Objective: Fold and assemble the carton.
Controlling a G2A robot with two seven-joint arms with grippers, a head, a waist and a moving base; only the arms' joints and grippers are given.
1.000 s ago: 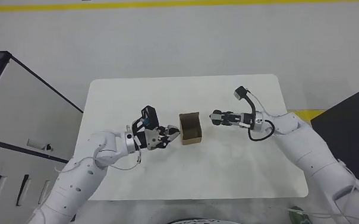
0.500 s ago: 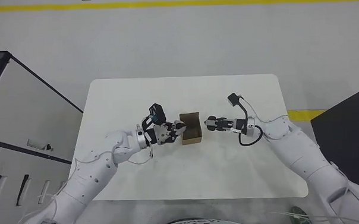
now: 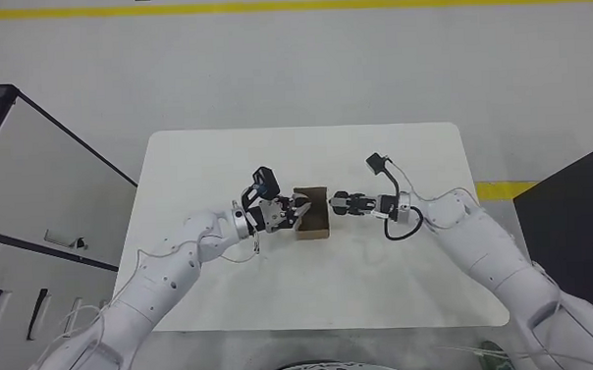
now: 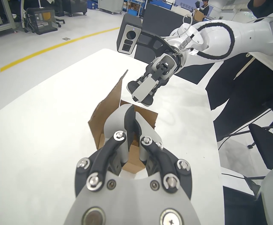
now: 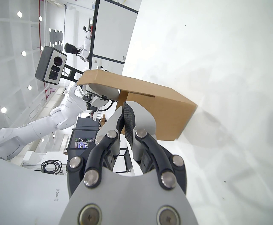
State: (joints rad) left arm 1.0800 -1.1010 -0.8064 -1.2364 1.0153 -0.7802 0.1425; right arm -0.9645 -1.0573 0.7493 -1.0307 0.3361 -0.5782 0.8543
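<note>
The brown carton (image 3: 318,224) stands open in the middle of the white bench (image 3: 398,270), with one flap sticking up. The left gripper (image 3: 298,210) is at the carton's left side. Its jaws look closed, but its own fingers hide whether they pinch the wall. The right gripper (image 3: 333,203) is just beside the carton's right edge, jaws closed on nothing. In the right wrist view, the flap hides most of the left gripper.

white table (image 3: 227,158) on pale grey floor (image 3: 273,68), yellow line (image 3: 271,5) along far side, grey cabinet (image 3: 31,184) beside table, round ceiling lights (image 5: 19,14) on
</note>
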